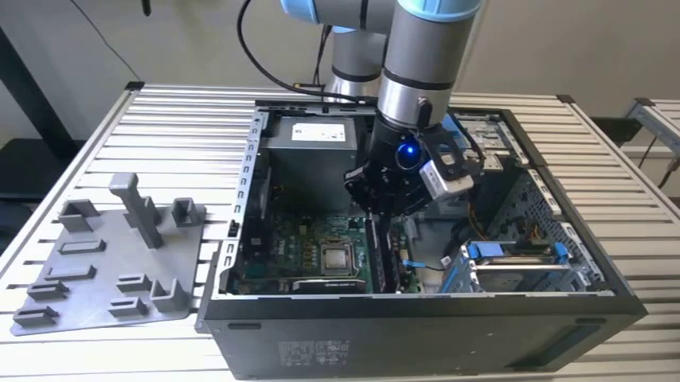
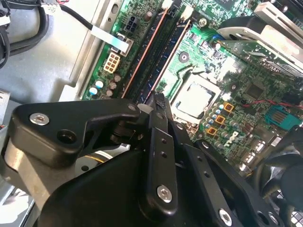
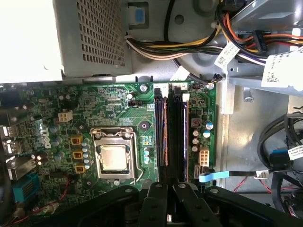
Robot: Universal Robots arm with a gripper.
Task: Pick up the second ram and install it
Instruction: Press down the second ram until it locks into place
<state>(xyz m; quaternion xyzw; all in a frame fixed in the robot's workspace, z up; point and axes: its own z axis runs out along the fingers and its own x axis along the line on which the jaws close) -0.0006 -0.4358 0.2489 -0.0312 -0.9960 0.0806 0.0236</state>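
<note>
Computer case (image 1: 595, 294) first, then motherboard (image 3: 118, 109): we see the second ram (image 3: 177, 137) standing edge-up in its slot just beyond our gripper (image 3: 169, 185), whose narrow jaws look empty. We judge it light, stiff, fragile, best held by its long edges.

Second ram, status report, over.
Black pincer low inside the computer case, over the memory slots. Long thin dark memory stick standing in slot beneath it; seating unclear. Light blue flat cable beside slots, not across them.
</note>
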